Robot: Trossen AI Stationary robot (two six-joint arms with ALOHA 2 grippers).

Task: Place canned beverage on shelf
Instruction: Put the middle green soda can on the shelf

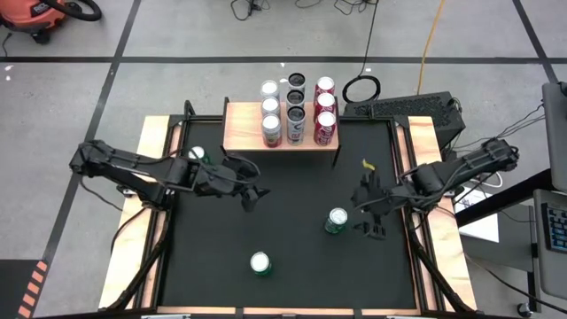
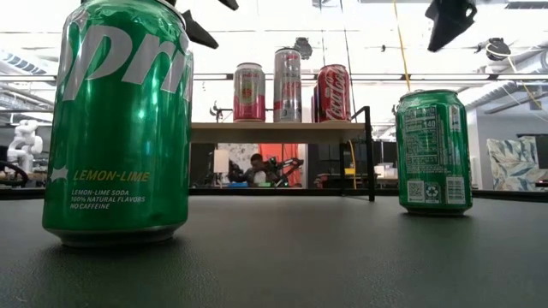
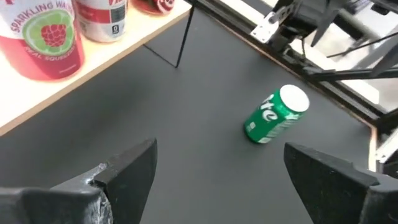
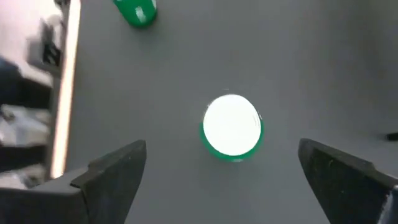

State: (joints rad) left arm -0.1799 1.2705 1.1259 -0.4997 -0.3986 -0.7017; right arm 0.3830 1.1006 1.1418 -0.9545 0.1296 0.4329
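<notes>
Green cans are the loose ones here: three stand upright on the black table (image 1: 292, 292). One can (image 1: 337, 221) sits right of centre, just beside the right pincer (image 1: 370, 215). A second (image 1: 260, 264) stands near the front edge, and a third (image 1: 197, 155) stands at the left side, close by the left arm, partly hidden by it.

At the back edge stands the shelf (image 1: 237, 133), a light wood top on thin black legs. It carries nine cans in three rows (silver on the left, dark in the middle, red on the right), all upright.

Both pincers are wide and hold nothing. The right one hovers above the table, its wrist view looking straight down on the can's bright top (image 4: 232, 126), which lies between the two dark fingers (image 4: 112, 171) but well below them. The left pincer (image 1: 251, 192) hangs left of centre, in front of the shelf, away from any can; its wrist view looks across the table at the right-hand can (image 3: 275, 114) and the right arm behind it.
</notes>
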